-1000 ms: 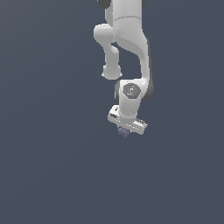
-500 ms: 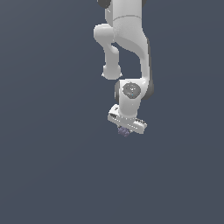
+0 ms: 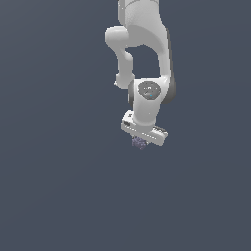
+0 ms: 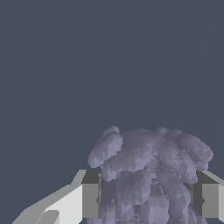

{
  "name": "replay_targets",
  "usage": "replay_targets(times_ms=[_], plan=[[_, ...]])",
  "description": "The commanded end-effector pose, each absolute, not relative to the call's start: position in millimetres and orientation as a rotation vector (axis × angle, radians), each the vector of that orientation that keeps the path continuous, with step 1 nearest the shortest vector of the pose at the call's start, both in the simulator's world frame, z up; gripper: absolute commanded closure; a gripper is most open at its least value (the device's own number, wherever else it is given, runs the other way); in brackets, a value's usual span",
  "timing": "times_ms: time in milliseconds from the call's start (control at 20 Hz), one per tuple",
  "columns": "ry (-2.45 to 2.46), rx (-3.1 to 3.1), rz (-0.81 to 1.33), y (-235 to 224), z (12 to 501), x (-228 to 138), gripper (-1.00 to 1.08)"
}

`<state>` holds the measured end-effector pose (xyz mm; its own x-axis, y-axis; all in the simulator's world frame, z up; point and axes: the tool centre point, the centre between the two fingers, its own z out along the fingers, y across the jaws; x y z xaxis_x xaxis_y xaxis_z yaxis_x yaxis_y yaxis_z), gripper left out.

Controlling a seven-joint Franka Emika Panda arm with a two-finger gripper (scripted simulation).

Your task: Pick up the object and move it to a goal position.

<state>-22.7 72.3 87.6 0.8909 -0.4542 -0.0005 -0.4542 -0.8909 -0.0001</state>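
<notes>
the object (image 4: 148, 175) sits between the two fingers (image 4: 89, 200) of the hand (image 3: 141, 142), which is closed down onto it from both sides; in the exterior view only a small purple-grey tuft shows under the white hand body. it looks like a light thing, a bunch of small rounded lumps, and the bumpy surface should give the pads something to bite on, though each lump is rounded and could let the bunch roll or twist in the grip. if it is soft like fruit, too hard a squeeze might crush it; as a render it probably acts stiff. the hold seems to be across the lower, narrower part, with the wider head standing out beyond the fingertips, so a tilt could lever it loose. whether it rests on the counter (image 3: 59, 196) or is lifted cannot be told. around the arm the dark surface shows no edges or other things, and no goal mark is visible.
</notes>
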Motion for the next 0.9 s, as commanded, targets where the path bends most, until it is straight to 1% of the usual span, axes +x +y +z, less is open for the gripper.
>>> replay_targets(times_ms=[0, 850], plan=[[0.734, -3.054, -0.001, 71.7, 108.3, -21.4, 1.08], [0.736, -3.055, -0.001, 67.5, 294.1, -8.9, 1.08]])
